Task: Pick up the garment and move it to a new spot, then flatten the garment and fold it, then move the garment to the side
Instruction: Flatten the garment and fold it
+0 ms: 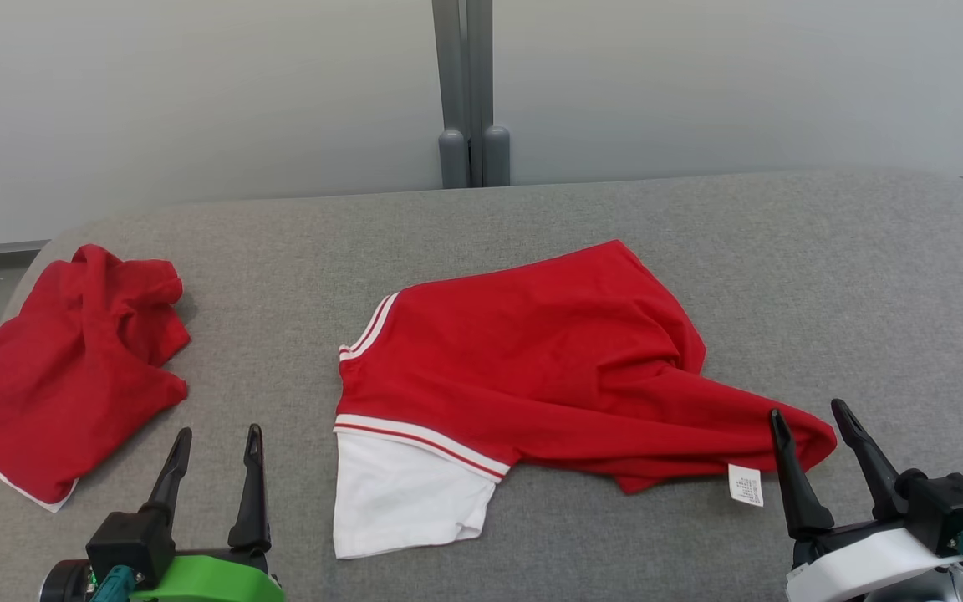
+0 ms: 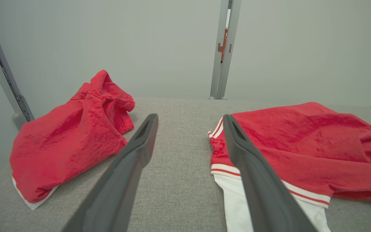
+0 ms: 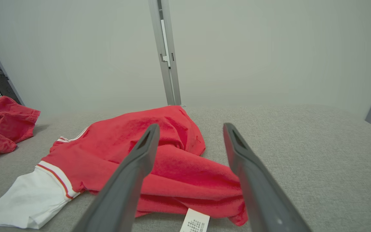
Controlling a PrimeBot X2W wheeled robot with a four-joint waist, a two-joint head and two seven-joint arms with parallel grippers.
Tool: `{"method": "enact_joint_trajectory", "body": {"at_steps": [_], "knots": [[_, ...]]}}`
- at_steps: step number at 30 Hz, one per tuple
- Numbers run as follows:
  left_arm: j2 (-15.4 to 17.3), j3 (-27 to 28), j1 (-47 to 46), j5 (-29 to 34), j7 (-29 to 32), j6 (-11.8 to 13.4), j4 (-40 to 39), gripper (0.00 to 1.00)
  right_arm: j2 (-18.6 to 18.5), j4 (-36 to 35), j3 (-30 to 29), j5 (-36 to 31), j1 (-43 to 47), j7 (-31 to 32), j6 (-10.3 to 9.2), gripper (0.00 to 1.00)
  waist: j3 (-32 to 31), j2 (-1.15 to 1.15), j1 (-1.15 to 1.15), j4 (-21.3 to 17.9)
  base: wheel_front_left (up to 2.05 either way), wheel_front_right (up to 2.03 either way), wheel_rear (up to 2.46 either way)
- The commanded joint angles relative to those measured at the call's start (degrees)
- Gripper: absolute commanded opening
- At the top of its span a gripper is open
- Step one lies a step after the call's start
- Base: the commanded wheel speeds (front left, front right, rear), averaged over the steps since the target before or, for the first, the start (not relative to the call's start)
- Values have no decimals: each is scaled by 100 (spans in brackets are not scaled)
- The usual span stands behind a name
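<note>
A red garment (image 1: 540, 359) with a white sleeve and red-and-white striped trim lies loosely spread in the middle of the grey table (image 1: 824, 276); a white care label (image 1: 745, 485) sticks out at its near right corner. It also shows as the garment (image 2: 301, 145) in the left wrist view and the garment (image 3: 147, 151) in the right wrist view. My left gripper (image 1: 218, 443) stands open near the front edge, left of the white sleeve, holding nothing. My right gripper (image 1: 812, 418) is open just in front of the garment's right tip, empty.
A second red garment (image 1: 72, 359) lies crumpled at the table's left edge, also seen as a heap (image 2: 72, 135) in the left wrist view. A grey post (image 1: 469, 92) stands behind the table against a pale wall. Bare grey surface stretches to the right.
</note>
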Motion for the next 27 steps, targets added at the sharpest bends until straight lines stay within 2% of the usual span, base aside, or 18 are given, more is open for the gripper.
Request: {"method": "enact_joint_trajectory", "body": {"at_steps": [1, 27], "knots": [[42, -4, -2, -32, 37, 12, -55, 100, 12, 0, -11, -35, 46, -19, 0, 100, 9, 0, 0, 8, 0, 0, 0], [140, -105, 105, -117, 244, 195, -215, 100, -33, 151, 42, -57, -26, -19, 0, 100, 37, 0, 0, -28, 0, 0, 0]]}}
